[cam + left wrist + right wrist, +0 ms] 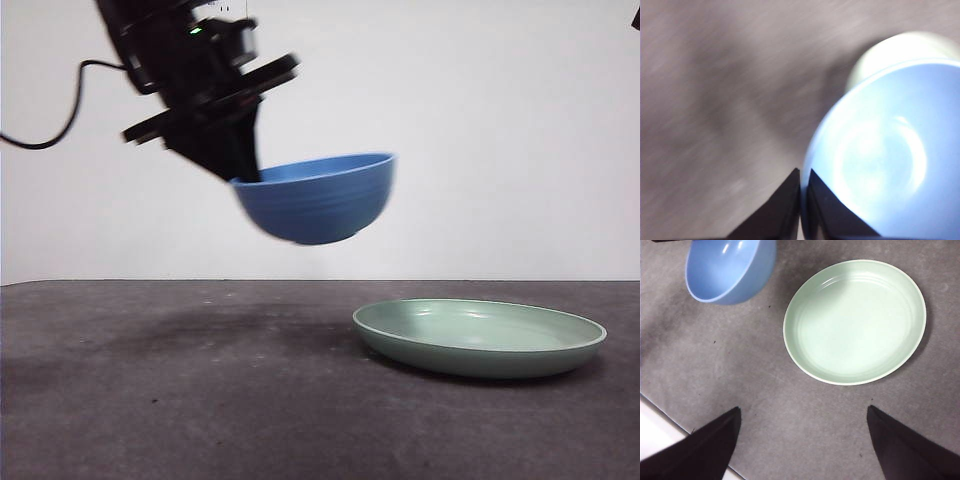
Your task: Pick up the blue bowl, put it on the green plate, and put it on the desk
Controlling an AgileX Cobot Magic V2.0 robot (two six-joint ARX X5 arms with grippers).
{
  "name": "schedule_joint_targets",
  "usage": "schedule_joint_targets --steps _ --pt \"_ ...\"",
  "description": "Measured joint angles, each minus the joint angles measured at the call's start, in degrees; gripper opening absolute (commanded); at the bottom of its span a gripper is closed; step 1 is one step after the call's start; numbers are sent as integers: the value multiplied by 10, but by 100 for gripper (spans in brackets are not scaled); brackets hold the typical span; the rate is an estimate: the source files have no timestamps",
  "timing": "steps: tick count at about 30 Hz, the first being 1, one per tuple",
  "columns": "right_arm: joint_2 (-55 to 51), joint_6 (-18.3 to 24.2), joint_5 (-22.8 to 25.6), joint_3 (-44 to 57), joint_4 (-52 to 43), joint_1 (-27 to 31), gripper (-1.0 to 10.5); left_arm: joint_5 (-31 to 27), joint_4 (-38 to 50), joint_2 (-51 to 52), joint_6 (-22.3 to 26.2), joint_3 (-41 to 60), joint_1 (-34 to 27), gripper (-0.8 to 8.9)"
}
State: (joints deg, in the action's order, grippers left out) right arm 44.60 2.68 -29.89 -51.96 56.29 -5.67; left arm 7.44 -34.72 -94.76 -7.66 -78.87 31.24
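My left gripper (243,168) comes in from the upper left of the front view and is shut on the rim of the blue bowl (318,198). It holds the bowl in the air, well above the desk (200,400) and to the left of the green plate (480,336). The left wrist view shows its jaws pinched on the rim (802,181), the bowl (885,160) filling one side, the plate's pale edge (890,47) beyond it. The right gripper (802,440) is open and empty, high over the desk near the plate (855,322); the bowl (730,270) shows there too.
The plate lies empty on the desk right of centre. A pale strip marks the desk's edge (660,430) in the right wrist view. A white wall stands behind the desk. A black tip of the waiting arm (635,18) shows at the top right corner.
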Motion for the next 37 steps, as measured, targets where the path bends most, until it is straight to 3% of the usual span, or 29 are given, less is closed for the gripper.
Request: schedule_joint_targets --steps 7,21,32,37 --pt "0 -1 0 0 0 0 404 0 9 -51 -20 -65 37 11" --pt "0 -2 1 0 0 0 404 -2 -7 -246 -24 -225 86 11" --pt "0 -2 2 0 0 0 404 -3 -29 -302 -25 -247 99 11" --pt "0 -2 2 0 0 0 404 -3 -42 -302 -25 -248 104 194"
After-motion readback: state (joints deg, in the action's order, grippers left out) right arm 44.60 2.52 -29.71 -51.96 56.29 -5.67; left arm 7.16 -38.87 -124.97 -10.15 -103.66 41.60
